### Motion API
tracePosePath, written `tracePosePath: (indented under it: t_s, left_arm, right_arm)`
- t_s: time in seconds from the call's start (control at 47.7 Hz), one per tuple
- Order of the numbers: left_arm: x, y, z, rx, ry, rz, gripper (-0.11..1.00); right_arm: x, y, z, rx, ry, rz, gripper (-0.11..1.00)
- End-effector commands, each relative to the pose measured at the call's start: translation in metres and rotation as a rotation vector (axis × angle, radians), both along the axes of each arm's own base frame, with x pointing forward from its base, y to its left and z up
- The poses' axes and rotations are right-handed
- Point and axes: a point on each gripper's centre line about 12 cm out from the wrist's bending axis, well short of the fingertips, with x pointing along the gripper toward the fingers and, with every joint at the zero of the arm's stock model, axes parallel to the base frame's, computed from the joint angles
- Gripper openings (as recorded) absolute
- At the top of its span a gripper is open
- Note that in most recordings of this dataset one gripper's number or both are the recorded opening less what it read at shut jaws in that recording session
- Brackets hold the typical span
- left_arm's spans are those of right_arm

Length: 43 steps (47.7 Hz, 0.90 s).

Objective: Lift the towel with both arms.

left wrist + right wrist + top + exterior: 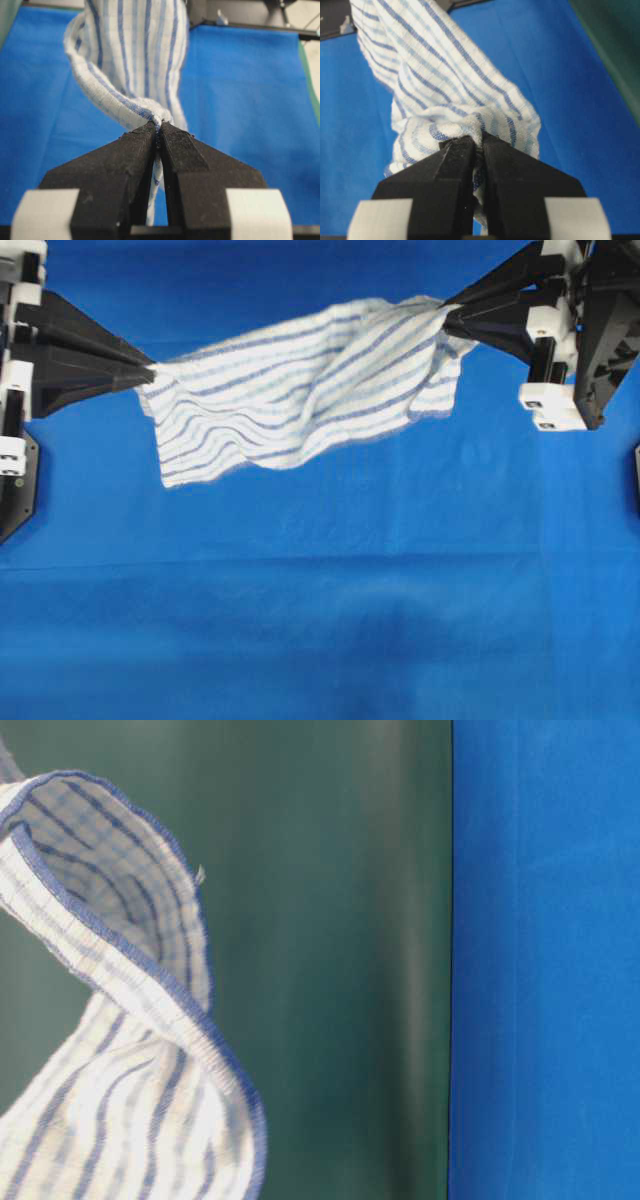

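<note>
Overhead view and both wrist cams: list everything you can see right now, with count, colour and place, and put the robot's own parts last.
towel: one, white with blue-grey stripes, stretched between the two grippers and sagging in the middle above the table covering.
table covering: one, plain blue, spread under everything.
green backdrop: one, dark green, behind the towel in the table-level view.
left gripper: one, black, at the left of the overhead view, shut on a bunched corner of the towel.
right gripper: one, black, at the upper right of the overhead view, shut on the opposite bunched corner.
white fittings: several, white plastic, on both arms.
</note>
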Motion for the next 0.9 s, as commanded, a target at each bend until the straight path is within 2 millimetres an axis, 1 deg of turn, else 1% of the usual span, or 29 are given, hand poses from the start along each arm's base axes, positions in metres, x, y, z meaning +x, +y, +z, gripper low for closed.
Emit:
tracePosePath:
  t_s: [0.0,0.273,0.525,0.546,0.567,0.587,0.629,0.671,0.713,0.776,0.818,0.839,0.881]
  left_arm:
    - [-0.001,0.001,0.013,0.012,-0.032,0.002,0.03]
    - [-0.001,0.001,0.012,0.04,-0.028,-0.003,0.03]
    - [-0.003,0.001,0.013,0.039,-0.034,-0.002,0.03]
    - [-0.003,0.001,0.013,0.039,-0.033,-0.002,0.03]
    - [-0.003,0.001,0.013,0.037,-0.034,-0.002,0.04]
    - [-0.004,0.001,0.013,0.035,-0.037,-0.002,0.06]
    - [-0.004,0.001,0.014,0.032,-0.044,-0.001,0.14]
    - [-0.005,0.001,0.016,0.029,-0.054,-0.001,0.24]
    - [-0.005,0.001,0.017,0.031,-0.067,0.002,0.36]
    - [-0.008,0.001,0.02,0.032,-0.087,0.001,0.57]
    - [-0.01,0.001,0.022,0.032,-0.096,0.0,0.69]
    - [-0.01,0.001,0.022,0.033,-0.097,0.002,0.75]
    - [-0.012,0.001,0.022,0.032,-0.099,0.0,0.84]
  right_arm:
    - [-0.004,0.001,0.013,-0.012,-0.036,0.007,0.03]
    - [-0.004,0.008,0.014,-0.048,-0.03,0.048,0.03]
    - [-0.007,0.007,0.016,-0.065,-0.039,0.055,0.04]
    - [-0.007,0.008,0.015,-0.062,-0.037,0.054,0.05]
    - [-0.007,0.007,0.015,-0.064,-0.037,0.052,0.07]
    - [-0.007,0.007,0.015,-0.062,-0.035,0.051,0.12]
    - [-0.007,0.007,0.015,-0.058,-0.033,0.048,0.24]
    - [-0.007,0.006,0.015,-0.066,-0.033,0.046,0.37]
    - [-0.007,0.006,0.014,-0.069,-0.03,0.044,0.5]
    - [-0.007,0.006,0.014,-0.069,-0.032,0.042,0.64]
    - [-0.007,0.006,0.014,-0.07,-0.031,0.043,0.66]
    - [-0.007,0.006,0.014,-0.068,-0.033,0.041,0.65]
    - [-0.007,0.006,0.014,-0.068,-0.033,0.041,0.62]
